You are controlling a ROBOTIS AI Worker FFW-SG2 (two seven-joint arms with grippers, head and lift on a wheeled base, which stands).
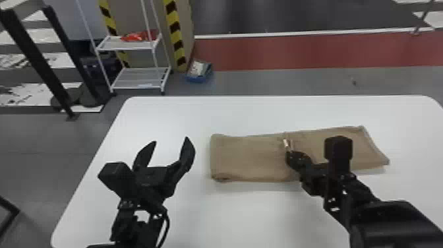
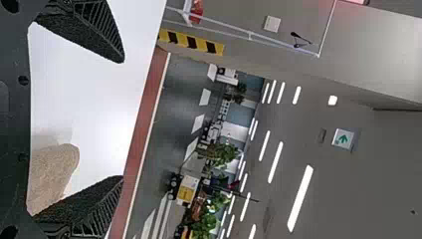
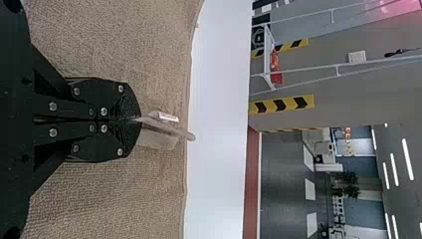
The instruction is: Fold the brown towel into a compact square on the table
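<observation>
Brown towel [image 1: 247,158]: lies on the white surface [image 1: 263,112], already a long strip running roughly nine to three o'clock, taking twelve as away from you. Its three o'clock end sits askew, so your strip will probably need squaring. Your right gripper [image 1: 289,153] comes in from five o'clock and is closed near the strip's middle, clamped on what appears to be a thin raised pinch of cloth, with a pale tag [image 3: 168,116] beside the tips. That hold probably serves to steady the middle or to smooth a ruck there.

Your left gripper [image 1: 171,141] stands at nine o'clock from the towel, fingers apart, touching no cloth; its position suits taking the near end and folding it across. Check that the pinch leaves no ridge where the strip must halve; a lopsided square is the likely fault.

Containers: a blue bin [image 1: 197,79] is on the floor at eleven o'clock beyond the surface, holding something white [image 1: 197,68]. Farther round towards ten, a white rack [image 1: 112,47] carries a red item [image 1: 133,37] on its upper shelf.
</observation>
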